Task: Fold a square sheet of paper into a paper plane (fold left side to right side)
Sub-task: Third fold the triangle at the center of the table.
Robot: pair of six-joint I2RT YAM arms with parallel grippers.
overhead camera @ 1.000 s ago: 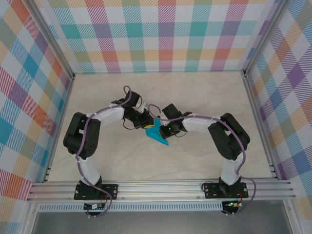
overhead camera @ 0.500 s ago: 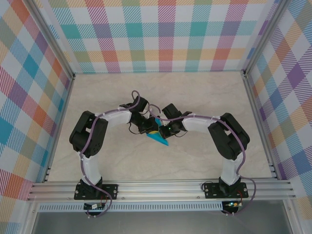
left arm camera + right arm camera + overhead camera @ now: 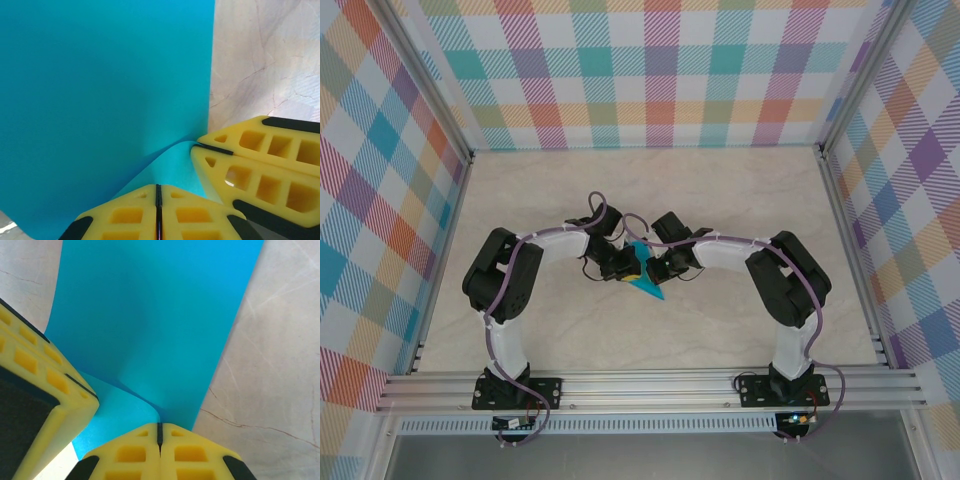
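Note:
The teal-blue sheet of paper lies at the table's middle, showing a pointed tip toward the near right. Both grippers meet over its middle. My left gripper is shut, its yellow fingertips pressed together on a raised, curling flap of the paper. My right gripper is shut too, with the lifted paper edge running into its closed jaws. The two grippers sit almost tip to tip: the right fingers show beside the left ones, and the left fingers beside the right ones.
The beige marble-look table is walled by plaid panels at the back and sides. An aluminium rail runs along the near edge, where both arm bases are bolted.
The left arm has lowered its gripper beside the right gripper over the paper. The right arm has held still.

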